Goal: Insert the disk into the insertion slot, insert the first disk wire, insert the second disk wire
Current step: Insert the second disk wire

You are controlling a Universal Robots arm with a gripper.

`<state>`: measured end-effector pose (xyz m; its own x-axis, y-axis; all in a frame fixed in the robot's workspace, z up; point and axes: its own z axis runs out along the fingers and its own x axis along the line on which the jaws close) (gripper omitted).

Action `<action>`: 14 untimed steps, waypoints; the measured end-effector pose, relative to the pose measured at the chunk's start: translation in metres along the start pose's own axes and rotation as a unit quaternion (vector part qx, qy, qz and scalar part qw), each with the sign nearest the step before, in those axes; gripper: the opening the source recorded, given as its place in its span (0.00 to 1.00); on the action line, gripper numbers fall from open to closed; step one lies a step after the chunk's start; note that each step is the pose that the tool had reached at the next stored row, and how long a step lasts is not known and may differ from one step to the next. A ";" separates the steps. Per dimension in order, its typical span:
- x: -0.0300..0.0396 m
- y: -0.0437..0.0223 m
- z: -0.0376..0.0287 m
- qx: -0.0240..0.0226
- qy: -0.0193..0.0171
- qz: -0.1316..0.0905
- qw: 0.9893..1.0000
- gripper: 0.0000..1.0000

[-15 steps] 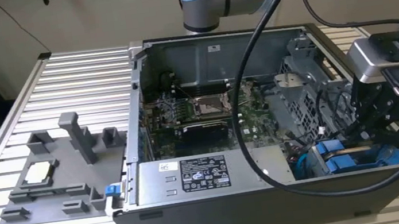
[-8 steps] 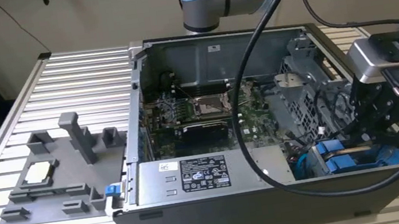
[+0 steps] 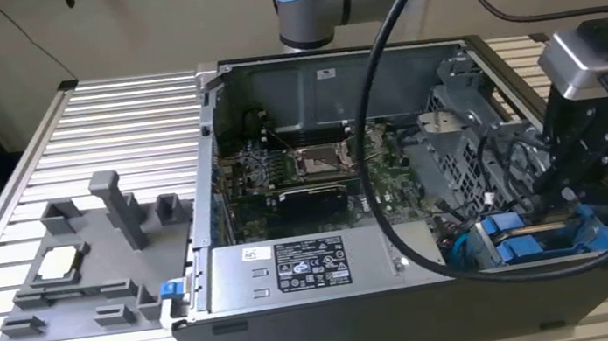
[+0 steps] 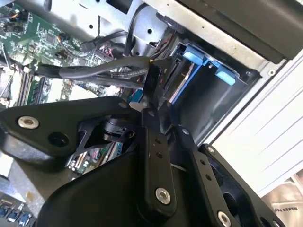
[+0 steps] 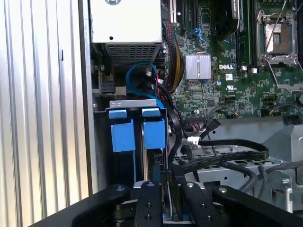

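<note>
Your open computer case (image 3: 334, 307) lies on the slatted metal surface (image 3: 98, 127), with the motherboard (image 3: 316, 164) exposed and the grey power-supply box (image 3: 293, 269) along its near wall. The disk (image 3: 531, 238), in its blue carrier, sits down in the insertion slot (image 3: 478, 240) at the case corner on the exterior view's right; in the first wrist view you see two blue carrier tabs (image 5: 137, 135) side by side inside the grey drive cage (image 5: 132, 106). Your hand (image 3: 566, 189) hangs over that corner, just above the blue carriers. In the first wrist view its black fingers (image 5: 147, 205) stand close together around a dark connector beside the disk's end, though you cannot tell for certain that they grip it. Black cables (image 5: 227, 158) run from the cage toward the hand. A grey fixture tray (image 3: 94, 269) rests on the surface at the exterior view's left.
</note>
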<state>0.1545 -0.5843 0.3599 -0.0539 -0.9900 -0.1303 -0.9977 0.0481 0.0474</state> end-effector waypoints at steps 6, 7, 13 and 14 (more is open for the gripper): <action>-0.0046 0.0012 -0.0241 0.000 0.000 0.000 1.000 0.24; -0.0061 0.0013 -0.0254 0.001 0.000 0.000 1.000 0.24; -0.0151 0.0025 -0.0256 0.045 -0.002 -0.006 0.999 0.24; -0.0166 0.0029 -0.0253 0.052 -0.002 -0.007 0.999 0.24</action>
<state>0.1535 -0.5711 0.3873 -0.0400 -0.9901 -0.1346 -0.9971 0.0483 -0.0584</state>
